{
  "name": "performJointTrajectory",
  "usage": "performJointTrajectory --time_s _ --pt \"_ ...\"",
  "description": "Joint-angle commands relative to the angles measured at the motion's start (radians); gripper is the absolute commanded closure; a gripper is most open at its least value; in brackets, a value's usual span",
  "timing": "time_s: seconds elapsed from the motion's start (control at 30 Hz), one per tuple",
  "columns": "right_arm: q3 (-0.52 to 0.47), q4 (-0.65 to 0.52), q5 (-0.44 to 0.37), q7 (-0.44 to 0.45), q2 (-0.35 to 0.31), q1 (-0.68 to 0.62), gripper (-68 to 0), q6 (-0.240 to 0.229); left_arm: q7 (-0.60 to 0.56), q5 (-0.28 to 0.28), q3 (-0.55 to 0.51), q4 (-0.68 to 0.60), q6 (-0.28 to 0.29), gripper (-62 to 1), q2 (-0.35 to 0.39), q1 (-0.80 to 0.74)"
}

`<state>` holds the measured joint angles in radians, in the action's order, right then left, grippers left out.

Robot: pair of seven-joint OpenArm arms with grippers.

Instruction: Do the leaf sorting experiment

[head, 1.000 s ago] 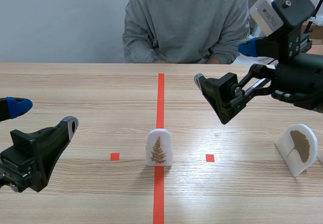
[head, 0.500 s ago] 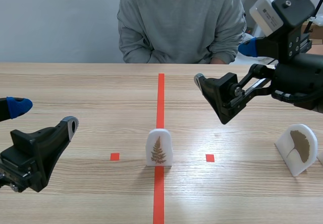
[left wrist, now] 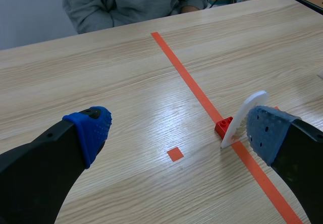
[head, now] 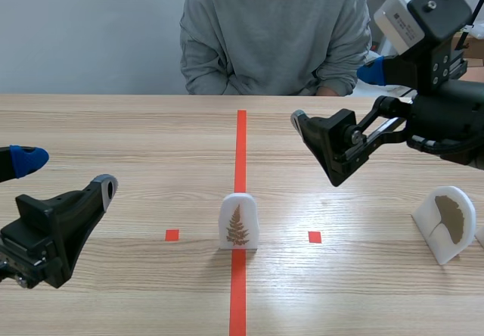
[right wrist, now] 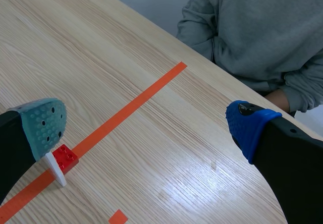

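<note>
A white arched card with a brown fern leaf (head: pixel 238 222) stands upright on the red centre line, with a small red brick (left wrist: pixel 224 127) behind it. From behind, the fern card (left wrist: pixel 243 116) shows by my left gripper's right finger, and the fern card's edge (right wrist: pixel 54 168) with the red brick (right wrist: pixel 64 158) shows by my right gripper's left finger. A second white card with a ginkgo leaf (head: pixel 448 222) stands at the right edge. My left gripper (head: pixel 60 177) hovers open at the left, holding nothing. My right gripper (head: pixel 344 109) hangs open above the table's right half, well above the cards.
A person in a grey hoodie (head: pixel 276 33) sits across the table, forearms at the far edge. The wooden table (head: pixel 151 147) runs out on both sides of the line.
Only the person has shifted a little at the far edge. Both arms and both cards are where they were.
</note>
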<state>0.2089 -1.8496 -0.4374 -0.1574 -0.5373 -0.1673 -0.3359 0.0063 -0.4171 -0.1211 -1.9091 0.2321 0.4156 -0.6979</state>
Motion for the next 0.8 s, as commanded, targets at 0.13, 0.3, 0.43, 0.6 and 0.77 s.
performJointTrajectory --time_s 0.13,0.3,0.43,0.6,0.77 --pt "-0.013 -0.002 -0.011 0.018 -0.003 0.006 -66.7 0.003 -0.013 -0.006 0.003 -0.014 -0.001 -57.2 -0.005 0.003" --pt "-0.013 -0.002 -0.011 0.018 -0.003 0.006 -66.7 0.003 -0.013 -0.006 0.003 -0.014 -0.001 -57.2 -0.005 0.003" --pt "-0.013 -0.002 -0.011 0.018 -0.003 0.006 -66.7 0.003 -0.012 -0.006 0.003 -0.014 -0.001 -57.2 -0.005 0.003" --pt "-0.013 -0.002 -0.011 0.018 -0.003 0.006 -66.7 0.003 -0.006 0.024 0.003 -0.014 0.007 -57.2 -0.004 0.014" --pt "-0.013 -0.002 -0.011 0.018 -0.003 0.006 -66.7 0.003 -0.001 0.113 0.004 0.032 0.097 -57.2 0.023 0.084"
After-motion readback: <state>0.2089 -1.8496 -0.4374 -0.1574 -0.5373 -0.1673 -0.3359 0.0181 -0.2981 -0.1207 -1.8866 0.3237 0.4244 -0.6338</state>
